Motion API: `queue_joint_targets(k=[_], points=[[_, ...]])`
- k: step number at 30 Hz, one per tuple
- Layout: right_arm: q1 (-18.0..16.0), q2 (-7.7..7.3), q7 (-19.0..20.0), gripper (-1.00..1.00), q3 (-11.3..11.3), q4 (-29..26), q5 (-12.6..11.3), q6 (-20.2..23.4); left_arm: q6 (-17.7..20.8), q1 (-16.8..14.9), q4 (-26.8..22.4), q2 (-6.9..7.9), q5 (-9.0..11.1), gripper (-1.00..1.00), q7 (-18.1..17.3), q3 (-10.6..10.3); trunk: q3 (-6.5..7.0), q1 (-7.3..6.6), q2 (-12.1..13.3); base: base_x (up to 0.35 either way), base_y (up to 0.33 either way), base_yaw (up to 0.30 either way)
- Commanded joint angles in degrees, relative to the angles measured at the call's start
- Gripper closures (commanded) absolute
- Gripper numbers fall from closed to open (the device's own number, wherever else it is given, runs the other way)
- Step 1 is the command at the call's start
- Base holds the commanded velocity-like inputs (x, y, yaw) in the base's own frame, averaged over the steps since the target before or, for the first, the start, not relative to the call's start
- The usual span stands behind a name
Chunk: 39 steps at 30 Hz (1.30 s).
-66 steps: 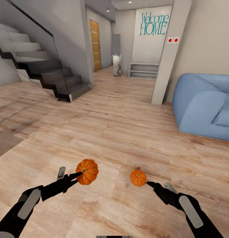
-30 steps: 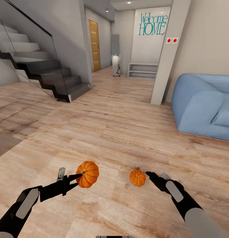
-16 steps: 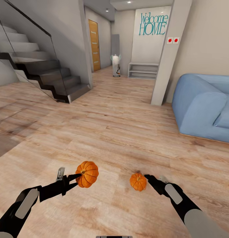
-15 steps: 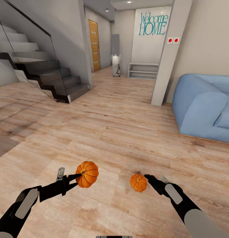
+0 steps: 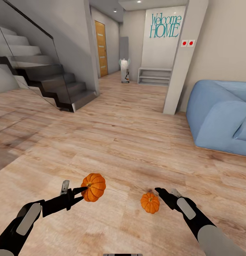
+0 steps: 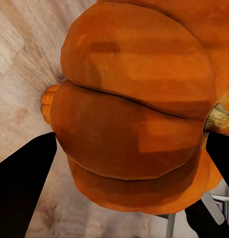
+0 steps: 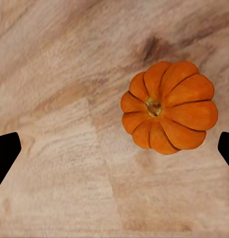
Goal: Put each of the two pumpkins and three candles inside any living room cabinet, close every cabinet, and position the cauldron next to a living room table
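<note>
Wood flooring runs through an open living room, and the job looks barely begun: no pumpkin or candle is stowed, and I see no cabinet, candles or cauldron. One pumpkin (image 5: 94, 187), ribbed orange with a short stem, is clamped in the left gripper (image 5: 81, 190), lifted off the floor (image 5: 123, 142). A smaller pumpkin (image 5: 150, 202) sits stem-up on the floor just right of the first, with the right gripper (image 5: 161, 193) beside and above it, jaws spread wide and empty. Stairs (image 5: 48, 81) rise far beyond the pumpkins to the left; a blue sofa (image 5: 222, 117) sits far right.
</note>
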Motion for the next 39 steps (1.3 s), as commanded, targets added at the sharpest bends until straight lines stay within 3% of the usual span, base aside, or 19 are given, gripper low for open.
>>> queue_joint_targets(k=[1, 7, 13, 19, 22, 25, 27, 39], points=[[-0.02, -0.07, -0.22, -1.0, 0.35, -0.07, -0.36, 0.05, 0.26, -0.03, -0.01, -0.03, -0.06, 1.0, -0.25, 0.1, -0.05, -0.01, -0.02, 0.006, 0.001, 0.0], [-0.02, -0.16, -0.1, -1.0, 0.35, -0.07, -1.59, 0.0, 0.25, -0.03, -0.03, 0.02, -0.02, 1.0, -0.31, 0.16, -0.05, -0.01, -0.02, 0.001, 0.0, 0.0], [-0.02, -0.33, 1.24, -1.0, 0.33, -0.4, -2.35, 0.73, 0.6, -0.03, -0.03, 0.02, 0.03, 1.0, -0.32, 0.87, -1.38, 0.14, -0.1, 0.0, 0.0, 0.0], [-0.02, -0.37, 8.57, -1.0, 0.23, -0.46, -2.59, 1.17, 0.76, -0.03, -0.11, 0.0, 0.12, 1.0, -0.36, 0.89, -2.71, 0.3, -0.18, 0.0, 0.0, 0.0], [-0.02, -0.4, 9.75, -1.0, 0.25, -0.52, -5.41, 1.2, 0.77, -0.03, -0.12, -0.05, 0.15, 1.0, -0.36, 0.89, -3.37, 0.38, -0.22, 0.0, 0.0, 0.0], [-0.02, -0.48, 10.0, -1.0, 0.26, -0.65, -8.58, 1.2, 0.78, -0.03, -0.12, -0.11, 0.15, 1.0, -0.38, 0.83, -4.03, 0.45, -0.26, 0.0, 0.0, 0.0], [-0.02, -0.5, 10.03, -1.0, 0.26, -0.69, -9.2, 1.2, 0.78, -0.03, -0.12, -0.13, 0.12, 1.0, -0.37, 0.77, -4.03, 0.45, -0.26, 0.0, 0.0, 0.0], [-0.02, -0.51, 10.03, -1.0, 0.26, -0.69, -9.74, 1.2, 0.78, -0.03, -2.41, -0.15, 0.09, 1.0, -0.36, 0.63, -4.26, 0.48, -0.27, 0.0, 0.0, 0.0]])
